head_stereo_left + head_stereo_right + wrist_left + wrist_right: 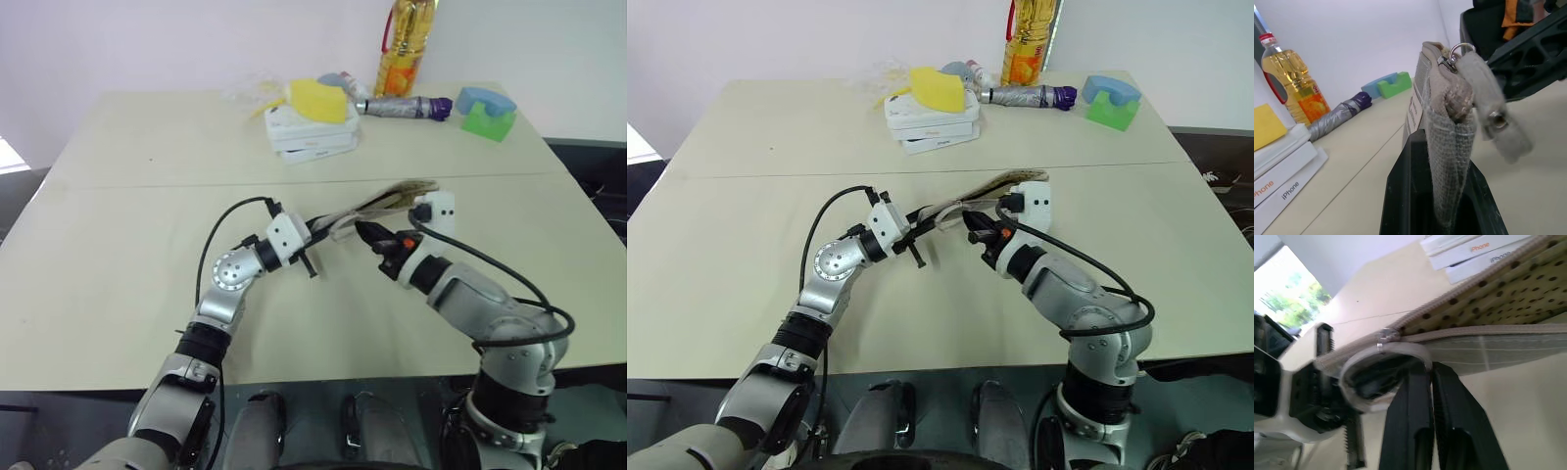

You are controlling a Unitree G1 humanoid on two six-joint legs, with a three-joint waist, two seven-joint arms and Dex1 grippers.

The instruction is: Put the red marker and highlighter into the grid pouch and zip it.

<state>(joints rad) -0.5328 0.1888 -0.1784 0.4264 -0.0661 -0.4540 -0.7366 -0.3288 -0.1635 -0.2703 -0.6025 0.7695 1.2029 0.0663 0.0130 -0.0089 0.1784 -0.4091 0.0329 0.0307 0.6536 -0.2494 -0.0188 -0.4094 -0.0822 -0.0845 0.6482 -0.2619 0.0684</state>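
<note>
The grid pouch (392, 199) is held above the table, grey with white lines, its mouth open on a dotted lining (1508, 289). My left gripper (323, 229) is shut on the pouch's near end (1447, 147). My right gripper (366, 233) sits just to the right of it under the pouch, its fingers (1415, 396) shut together on the end of the looped zip pull (1381, 352). That pull also hangs off the slider (1488, 93). The red marker and the highlighter are out of view.
At the table's far side lie a stack of white boxes (312, 137) with a yellow sponge-like lump (318, 98) on top, a folded umbrella (407, 106), an oil bottle (404, 49), and blue and green blocks (487, 113). Bare tabletop (118, 245) lies to the left.
</note>
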